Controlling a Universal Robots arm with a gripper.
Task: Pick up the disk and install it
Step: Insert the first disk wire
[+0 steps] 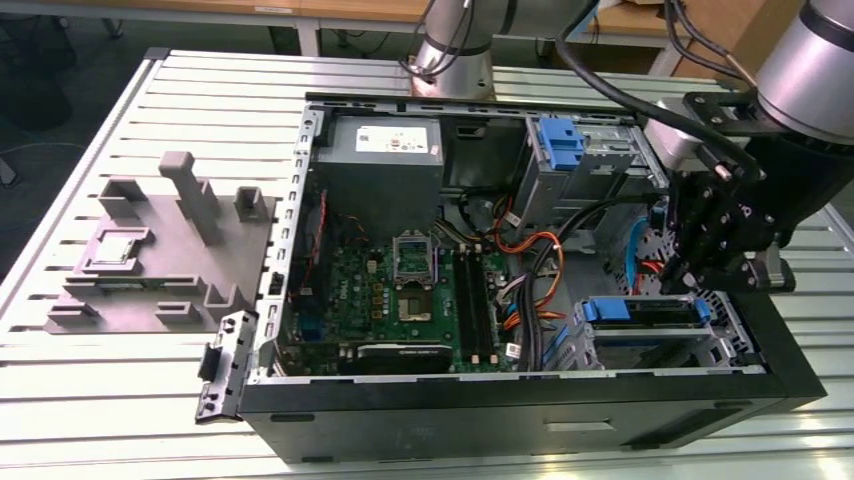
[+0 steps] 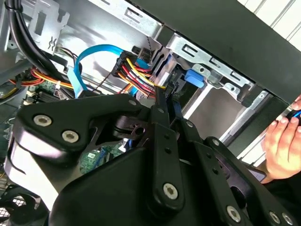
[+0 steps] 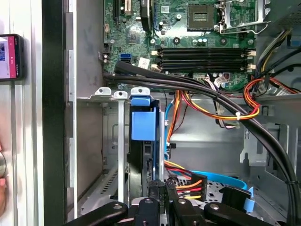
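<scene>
Now | gripper (image 3: pixel 162 188) closed near disk (image 3: pixel 142 125) edge | disk seated in drive bay (image 3: pixel 110 94)

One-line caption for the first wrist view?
End effector above the blue-framed disk standing in the metal drive bay, motherboard beyond.

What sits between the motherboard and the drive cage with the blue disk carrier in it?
In the first wrist view, thick black cables and orange-yellow wires cross between the motherboard and the disk.

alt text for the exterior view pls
The robot arm's end effector hangs inside an open computer case, just above the disk sitting in a metal drive bay. A grey holder block lies on the slatted table toward the exterior view's left.
</scene>
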